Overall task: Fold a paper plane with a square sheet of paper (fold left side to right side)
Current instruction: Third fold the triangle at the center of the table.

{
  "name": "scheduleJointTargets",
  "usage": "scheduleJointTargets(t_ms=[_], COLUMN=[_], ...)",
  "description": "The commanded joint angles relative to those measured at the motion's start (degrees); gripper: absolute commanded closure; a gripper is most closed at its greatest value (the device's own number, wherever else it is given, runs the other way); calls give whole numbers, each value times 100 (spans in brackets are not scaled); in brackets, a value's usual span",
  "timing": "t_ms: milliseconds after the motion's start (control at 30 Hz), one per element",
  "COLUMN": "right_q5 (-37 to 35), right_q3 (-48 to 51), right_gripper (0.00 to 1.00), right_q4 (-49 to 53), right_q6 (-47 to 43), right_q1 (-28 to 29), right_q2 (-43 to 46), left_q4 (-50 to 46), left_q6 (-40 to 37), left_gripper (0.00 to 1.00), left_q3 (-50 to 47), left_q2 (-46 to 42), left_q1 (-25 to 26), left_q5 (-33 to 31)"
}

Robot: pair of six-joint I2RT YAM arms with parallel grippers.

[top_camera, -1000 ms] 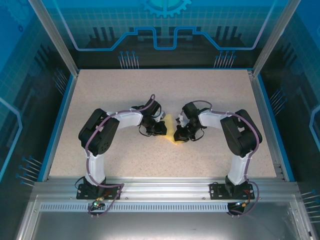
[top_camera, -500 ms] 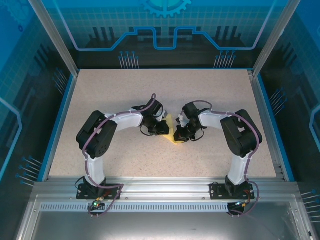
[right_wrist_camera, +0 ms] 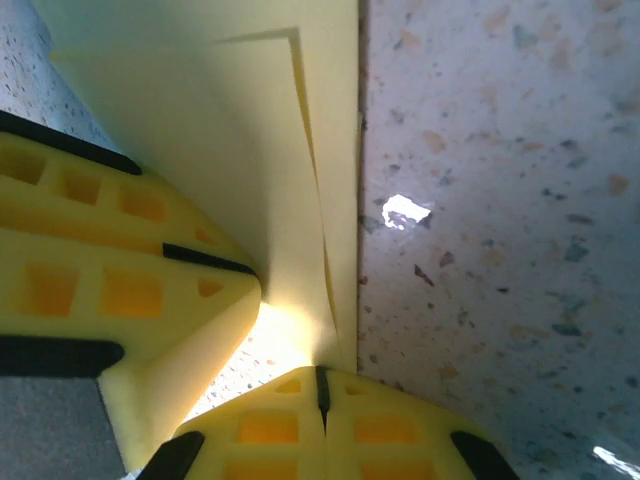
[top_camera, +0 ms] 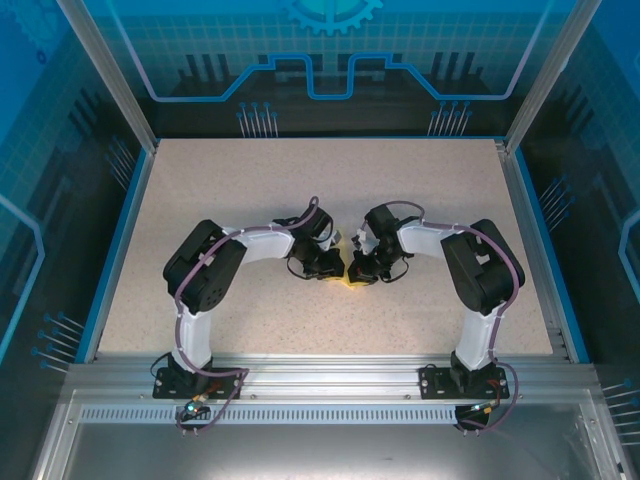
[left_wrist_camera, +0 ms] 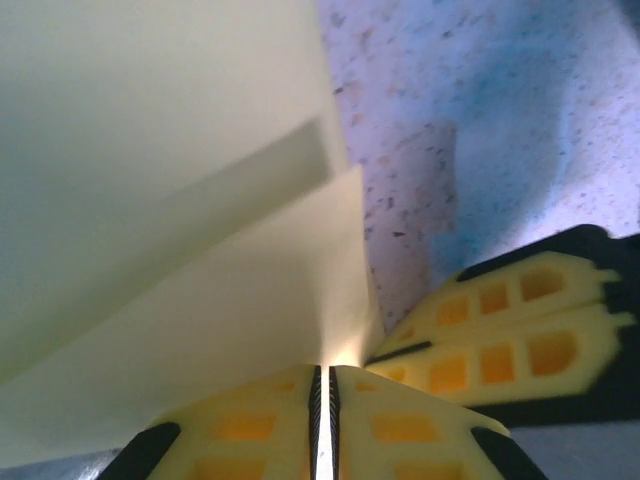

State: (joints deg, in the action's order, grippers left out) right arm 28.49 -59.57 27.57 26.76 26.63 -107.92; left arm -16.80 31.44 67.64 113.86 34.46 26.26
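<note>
From above, both arms bend inward; the left gripper (top_camera: 333, 266) and the right gripper (top_camera: 356, 268) meet nose to nose near the middle of the table (top_camera: 200, 190), a touch toward its near edge; between them we catch just a sliver of the yellow sheet (top_camera: 347, 279), small and folded rather than a flat square.

Over to the left wrist: the left gripper (left_wrist_camera: 322, 420) has its pads slightly open with a narrow gap between them; the yellow sheet (left_wrist_camera: 180, 200) fans up from the fingertips, which press and slide along the fold; we count overlapping layers, one flap edge stepping across another; the right gripper's fingers (left_wrist_camera: 500, 345) sit just beside, low on the speckled table (left_wrist_camera: 480, 100).

Now the right wrist: the right gripper (right_wrist_camera: 322, 400) is clamped tight; the long straight edge of the yellow sheet (right_wrist_camera: 250, 130) runs down into its seam, so we take it as nipped there; the left gripper's fingers (right_wrist_camera: 120, 280) press in from the left, touching the paper.

Our read on progress: several folds are in and both pincers are working a crease; we see a layered wedge, not a narrow dart with a centre crease; the final narrowing folds look yet to come.
</note>
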Motion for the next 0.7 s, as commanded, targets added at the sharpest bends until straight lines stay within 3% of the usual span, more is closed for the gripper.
scheduleJointTargets(t_ms=[0, 300, 667], right_q5=[-645, -768, -591], right_q3=[264, 288, 346], right_gripper=[96, 96, 96], right_q4=[335, 435, 326], right_q6=[-40, -91, -91], right_q1=[44, 35, 40], right_q2=[-305, -274, -256], left_q4=[-48, -517, -813], left_q6=[55, -355, -923], left_gripper=[86, 87, 84], left_q3=[57, 104, 264], left_q2=[185, 334, 316], left_q1=[21, -432, -1401], left_q5=[-101, -750, -899])
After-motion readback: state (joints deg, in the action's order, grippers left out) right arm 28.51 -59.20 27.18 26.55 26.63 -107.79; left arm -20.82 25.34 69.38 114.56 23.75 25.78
